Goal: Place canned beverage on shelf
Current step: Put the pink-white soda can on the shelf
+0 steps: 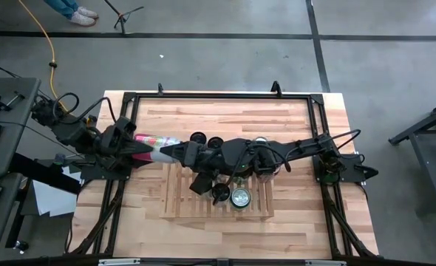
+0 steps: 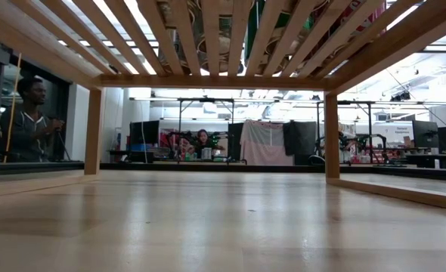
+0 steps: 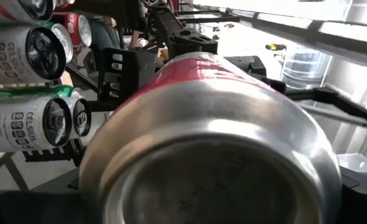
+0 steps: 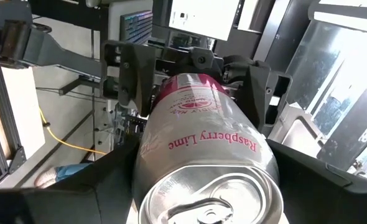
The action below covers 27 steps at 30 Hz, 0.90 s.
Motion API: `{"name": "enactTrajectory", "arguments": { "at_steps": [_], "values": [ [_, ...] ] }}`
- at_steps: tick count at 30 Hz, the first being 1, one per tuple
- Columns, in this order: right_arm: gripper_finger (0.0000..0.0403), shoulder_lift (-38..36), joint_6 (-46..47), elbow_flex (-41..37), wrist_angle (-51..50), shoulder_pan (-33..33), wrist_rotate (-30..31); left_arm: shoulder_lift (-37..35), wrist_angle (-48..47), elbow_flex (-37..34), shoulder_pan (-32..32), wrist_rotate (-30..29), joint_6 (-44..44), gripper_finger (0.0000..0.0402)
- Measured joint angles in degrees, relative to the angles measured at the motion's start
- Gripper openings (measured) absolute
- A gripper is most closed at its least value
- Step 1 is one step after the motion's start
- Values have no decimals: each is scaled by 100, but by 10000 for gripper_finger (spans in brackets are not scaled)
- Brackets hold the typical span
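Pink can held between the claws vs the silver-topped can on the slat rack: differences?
Pose: the pink-and-silver Raspberry Lime can lies on its side; the silver-topped can stands upright.
Support: the pink-and-silver Raspberry Lime can is off the table, gripped at its ends by the left claw and the right claw; the silver-topped can rests ungripped on the light-wood slatted rack.
Shared: both are round metal drink cans.

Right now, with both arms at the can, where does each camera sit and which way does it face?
High: overhead, looking straight down on the table, the shelf and both arms; left gripper and right gripper meet at the can.
Low: at tabletop height under the shelf's slats, facing the room; no arm shows.
Left wrist: on the left arm, facing the can's base, right arm's jaws beyond.
Right wrist: on the right arm, facing the can's tab end, left arm's jaws beyond.
Shared: both wrist views see one can from opposite ends.
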Motion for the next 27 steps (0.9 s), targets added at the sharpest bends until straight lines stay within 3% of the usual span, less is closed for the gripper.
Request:
{"name": "enactTrajectory", "arguments": {
  "at_steps": [5, 11, 21, 27],
  "values": [
    [302, 0, 1, 1, 12, 2, -7, -2, -11, 0, 0, -17, 136, 323],
    [302, 0, -3, 1, 40, 2, -14, -4, -6, 0, 0, -41, 169, 274],
    [310, -2, 219, 1, 21, 4, -36, -39, -13, 0, 0, -82, 138, 273],
    [320, -2, 874, 1, 31, 16, 9, -90, -66, -4, 0, -87, 404, 275]
  ]
}}
